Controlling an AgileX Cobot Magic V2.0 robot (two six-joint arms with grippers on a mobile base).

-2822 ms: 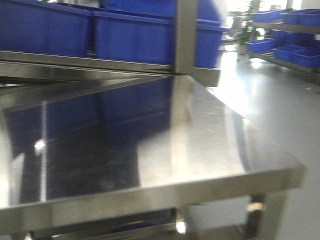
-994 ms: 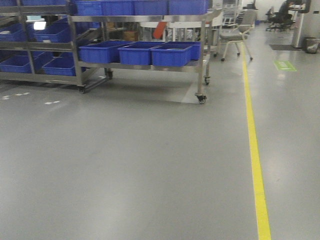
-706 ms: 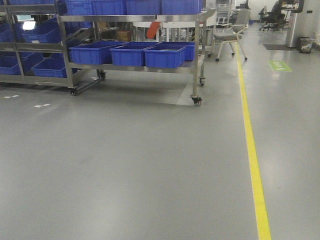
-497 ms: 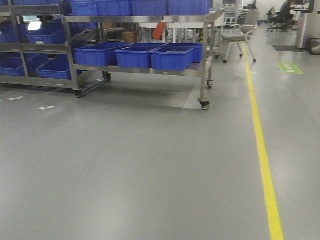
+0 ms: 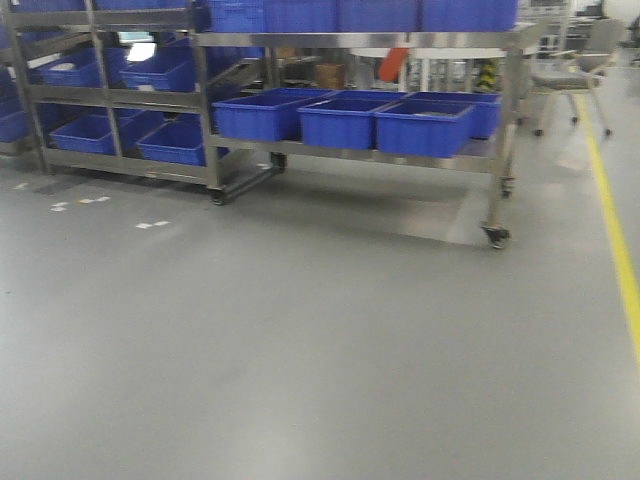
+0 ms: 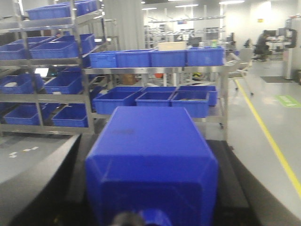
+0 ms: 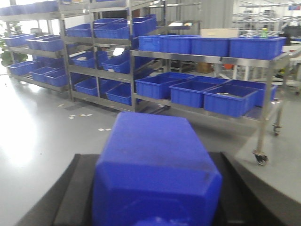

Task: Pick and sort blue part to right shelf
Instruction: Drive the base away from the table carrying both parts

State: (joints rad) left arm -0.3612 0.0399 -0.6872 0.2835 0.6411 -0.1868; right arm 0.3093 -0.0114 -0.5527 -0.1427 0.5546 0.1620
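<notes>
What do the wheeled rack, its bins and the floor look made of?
Wheeled rack: bare metal, likely stainless steel, silvery with a dull shine. Bins: moulded plastic, by their uniform blue and thick rims. Floor: smooth grey coating, perhaps epoxy, with soft reflections.

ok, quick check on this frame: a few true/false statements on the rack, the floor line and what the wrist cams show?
1. The steel rack carries blue bins on its lower shelf. True.
2. The yellow floor line runs along the left of the front view. False: it runs along the right.
3. The rack stands on casters. True.
4. Claw fingers show in both wrist views. True: a blue shape fills the foreground of each, and dark fingers are visible on either side.
</notes>
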